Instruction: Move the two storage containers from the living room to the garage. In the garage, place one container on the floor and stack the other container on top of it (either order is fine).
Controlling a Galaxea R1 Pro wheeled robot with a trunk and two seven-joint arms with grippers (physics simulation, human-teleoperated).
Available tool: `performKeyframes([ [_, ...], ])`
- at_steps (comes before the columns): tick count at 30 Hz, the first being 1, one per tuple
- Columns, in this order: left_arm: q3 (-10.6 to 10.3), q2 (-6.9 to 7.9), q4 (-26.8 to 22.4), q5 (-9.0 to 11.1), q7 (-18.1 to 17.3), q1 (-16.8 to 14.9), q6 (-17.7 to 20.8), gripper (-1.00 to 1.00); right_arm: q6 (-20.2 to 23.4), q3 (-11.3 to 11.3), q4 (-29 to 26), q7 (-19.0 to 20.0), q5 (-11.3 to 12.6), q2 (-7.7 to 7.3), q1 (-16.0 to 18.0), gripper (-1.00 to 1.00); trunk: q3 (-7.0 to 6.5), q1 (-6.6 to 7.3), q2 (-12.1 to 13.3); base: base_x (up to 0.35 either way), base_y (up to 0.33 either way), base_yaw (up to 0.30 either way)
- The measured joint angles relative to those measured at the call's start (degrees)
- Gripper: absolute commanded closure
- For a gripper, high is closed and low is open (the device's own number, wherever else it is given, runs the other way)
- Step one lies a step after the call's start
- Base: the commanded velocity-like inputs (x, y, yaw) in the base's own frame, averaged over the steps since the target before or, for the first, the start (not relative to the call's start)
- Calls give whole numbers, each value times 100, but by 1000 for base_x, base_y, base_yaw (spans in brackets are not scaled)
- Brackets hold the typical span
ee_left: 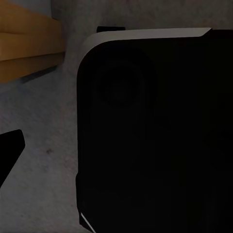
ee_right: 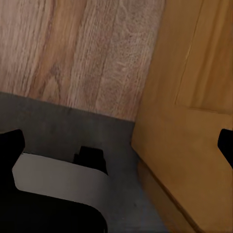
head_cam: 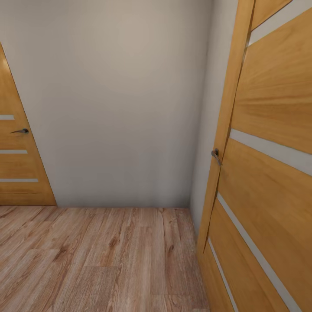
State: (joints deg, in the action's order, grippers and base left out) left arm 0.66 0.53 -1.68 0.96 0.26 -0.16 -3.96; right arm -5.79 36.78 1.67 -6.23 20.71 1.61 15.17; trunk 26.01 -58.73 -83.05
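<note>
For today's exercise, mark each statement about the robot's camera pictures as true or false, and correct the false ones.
1. In the head view an open wooden door stands at the right. True.
2. The wall ahead is bright blue. False: it is plain pale grey.
3. A second wooden door with a lever handle shows at the left of the head view. True.
4. The floor in the head view is dark concrete. False: it is light wood planks.
5. An orange-red container sits on the planks in the head view. False: nothing lies on the planks seen there.
</note>
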Motion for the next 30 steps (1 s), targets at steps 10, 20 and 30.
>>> performKeyframes([
  [10,0,-1,0,-2,-2,0,-1,-100,-10,-2,7,22,14,-49,-270,-100,0,0,0,0,0,0],
  [20,0,-1,0,-8,-2,0,-1,-100,-12,-3,10,17,26,-253,-623,-100,0,0,0,0,0,0],
  [30,0,-1,0,-1,2,0,-1,-100,-12,0,10,17,20,-268,-712,-100,0,0,0,0,0,0],
])
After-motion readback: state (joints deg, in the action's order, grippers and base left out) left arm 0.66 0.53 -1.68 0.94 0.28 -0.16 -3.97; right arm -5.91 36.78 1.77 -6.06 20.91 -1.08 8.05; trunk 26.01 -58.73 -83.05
